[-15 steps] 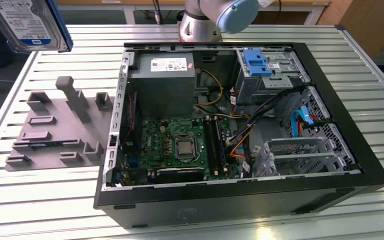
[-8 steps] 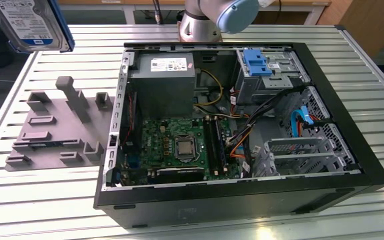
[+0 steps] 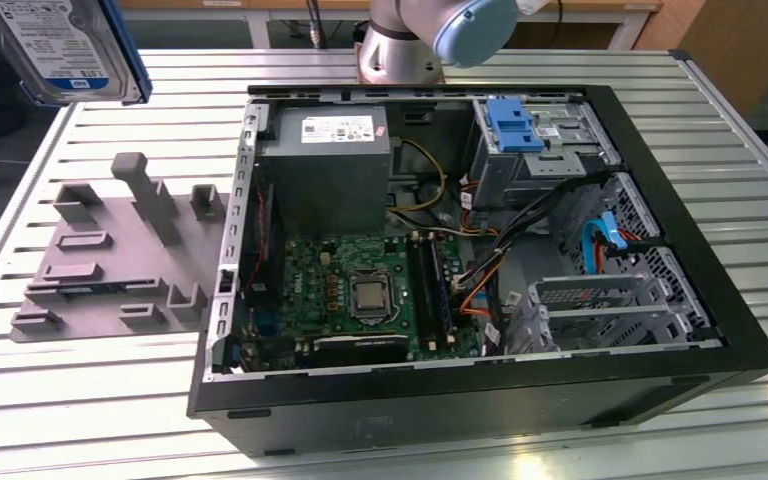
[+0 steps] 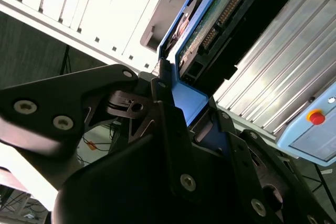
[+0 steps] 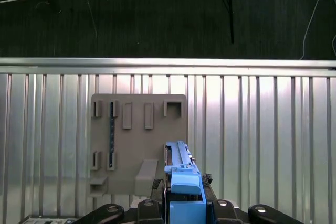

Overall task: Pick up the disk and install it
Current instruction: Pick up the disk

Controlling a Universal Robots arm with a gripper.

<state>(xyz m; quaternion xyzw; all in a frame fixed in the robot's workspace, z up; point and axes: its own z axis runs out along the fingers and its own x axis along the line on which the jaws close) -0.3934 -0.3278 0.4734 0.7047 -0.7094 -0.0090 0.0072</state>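
silver disk (image 3: 53,45) with white-and-blue label, blue rail frame, held aloft near upright, gripper (image 5: 185,203) clamped on its blue end

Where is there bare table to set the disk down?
Bare table slats lie in front of the grey fixture plate, at the exterior view's lower left, and beyond it, alongside the computer case. Inside the case, cables and the motherboard crowd everything.

I'm working in a robotics lab or workshop. A ribbed aluminium-profile workbench (image 3: 91,400) carries an opened black desktop computer case (image 3: 491,405) and a grey plastic fixture plate (image 3: 104,265). A pale-blue control pendant with a red button (image 4: 310,129) sits past its edge.
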